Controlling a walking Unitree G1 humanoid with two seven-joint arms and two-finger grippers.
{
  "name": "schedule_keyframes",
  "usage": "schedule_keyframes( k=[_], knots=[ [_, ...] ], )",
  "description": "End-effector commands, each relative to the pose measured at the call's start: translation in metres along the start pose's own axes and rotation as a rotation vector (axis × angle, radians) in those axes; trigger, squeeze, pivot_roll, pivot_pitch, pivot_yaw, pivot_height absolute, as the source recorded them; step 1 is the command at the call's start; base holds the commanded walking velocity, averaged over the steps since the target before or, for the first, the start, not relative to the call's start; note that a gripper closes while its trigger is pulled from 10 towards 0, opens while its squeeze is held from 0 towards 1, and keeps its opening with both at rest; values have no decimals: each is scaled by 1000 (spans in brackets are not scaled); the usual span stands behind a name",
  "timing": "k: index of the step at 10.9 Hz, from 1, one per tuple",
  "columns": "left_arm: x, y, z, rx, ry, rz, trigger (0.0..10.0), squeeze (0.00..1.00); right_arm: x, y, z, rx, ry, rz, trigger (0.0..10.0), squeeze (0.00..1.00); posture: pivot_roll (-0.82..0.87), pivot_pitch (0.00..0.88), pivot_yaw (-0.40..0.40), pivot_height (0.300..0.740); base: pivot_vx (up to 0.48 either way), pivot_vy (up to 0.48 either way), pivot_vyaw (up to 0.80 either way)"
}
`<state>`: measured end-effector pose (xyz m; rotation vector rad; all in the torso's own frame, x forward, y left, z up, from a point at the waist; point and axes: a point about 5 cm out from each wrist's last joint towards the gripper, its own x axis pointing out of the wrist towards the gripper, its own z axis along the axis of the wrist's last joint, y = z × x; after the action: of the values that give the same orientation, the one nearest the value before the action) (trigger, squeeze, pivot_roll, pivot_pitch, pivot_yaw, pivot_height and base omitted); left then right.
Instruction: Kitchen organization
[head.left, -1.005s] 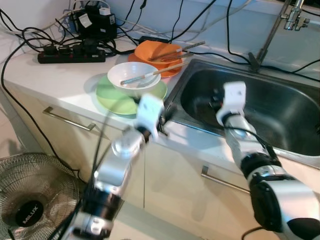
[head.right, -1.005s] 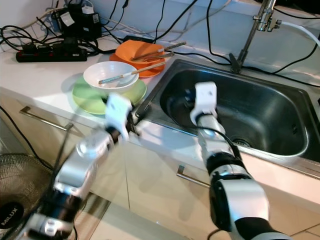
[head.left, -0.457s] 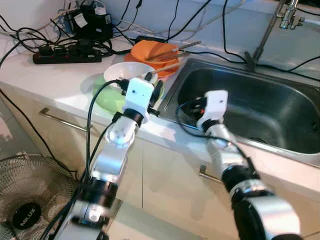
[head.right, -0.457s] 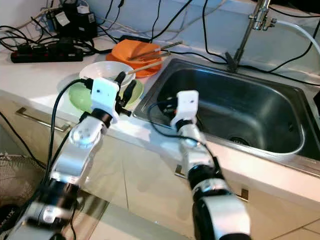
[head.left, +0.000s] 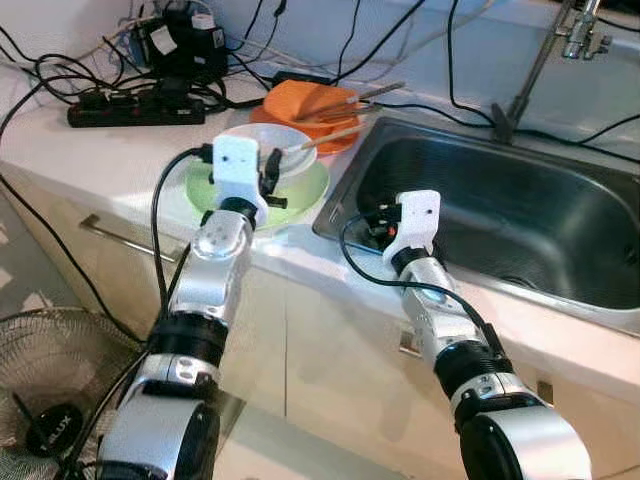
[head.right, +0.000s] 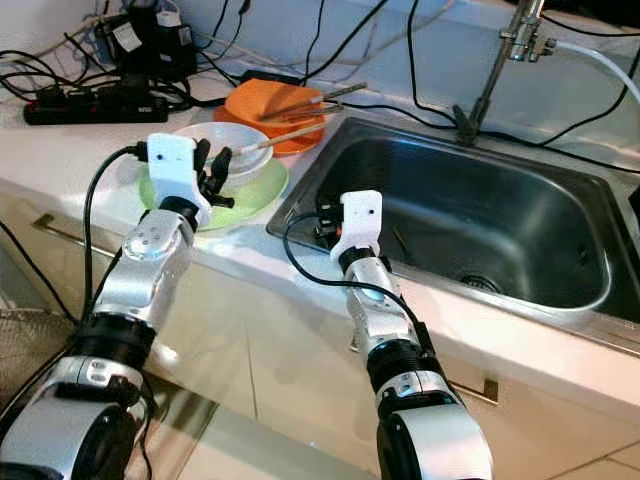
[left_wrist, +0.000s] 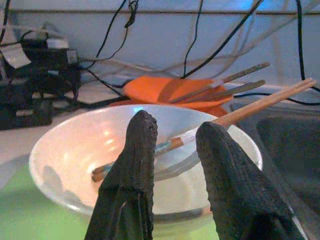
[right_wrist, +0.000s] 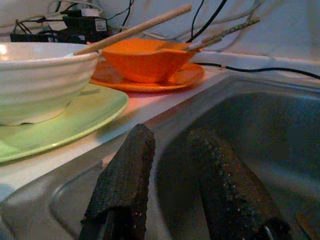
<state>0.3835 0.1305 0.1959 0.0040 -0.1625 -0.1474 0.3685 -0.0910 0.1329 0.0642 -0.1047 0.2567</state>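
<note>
Movement first: within the last second our left gripper (head.right: 212, 168) has risen from the bench edge to the near rim of the white bowl (head.left: 262, 152), and our right gripper (head.left: 381, 218) has drawn back from inside the sink (head.right: 500, 215) to its near left corner. We judge this as lining up a grasp on the bowl or on what lies in it, with nothing held yet.

Our left gripper's fingers (left_wrist: 137, 165) stand a little apart, empty, aimed at the bowl wall; between them the wrist view shows the pair of wooden chopsticks (left_wrist: 260, 102) lying in the bowl, their ends sticking out over the rim toward 2 o'clock. The bowl sits on a green plate (head.left: 305, 192) on the bench (head.left: 120, 150). Our right gripper's fingers (right_wrist: 122, 175) are likewise slightly parted and empty, hovering over the sink's near left rim.

At 1 o'clock from the white bowl, an orange bowl (head.right: 280, 101) on an orange plate carries more chopsticks (head.left: 365, 98). At 10 o'clock lies a black power strip (head.left: 135, 105) amid tangled cables (head.right: 60, 70). A tap (head.right: 495, 60) rises behind the sink at 2 o'clock. A floor fan (head.left: 45, 420) stands low at 8 o'clock.

In the way, we judge: the jutting chopsticks could tip out if the bowl is lifted, and the cables crowd the bench behind the dishes.
</note>
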Motion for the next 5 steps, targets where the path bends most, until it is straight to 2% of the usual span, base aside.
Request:
schedule_keyframes(
  k=[1,2,5],
  knots=[
    [4,-2,4,-19,-8,-5,10000,0,-1,-3,3,4,-10,-10,10000,0,212,9,-68,740,0,0,0],
    [4,-2,3,-25,-8,-3,10000,0,-1,-3,3,2,-11,-8,10000,0,214,11,-69,740,0,0,0],
    [1,18,4,-13,-8,56,10000,0,1,-4,7,-2,-11,-7,10000,0,226,17,-77,740,0,0,0]
  ],
)
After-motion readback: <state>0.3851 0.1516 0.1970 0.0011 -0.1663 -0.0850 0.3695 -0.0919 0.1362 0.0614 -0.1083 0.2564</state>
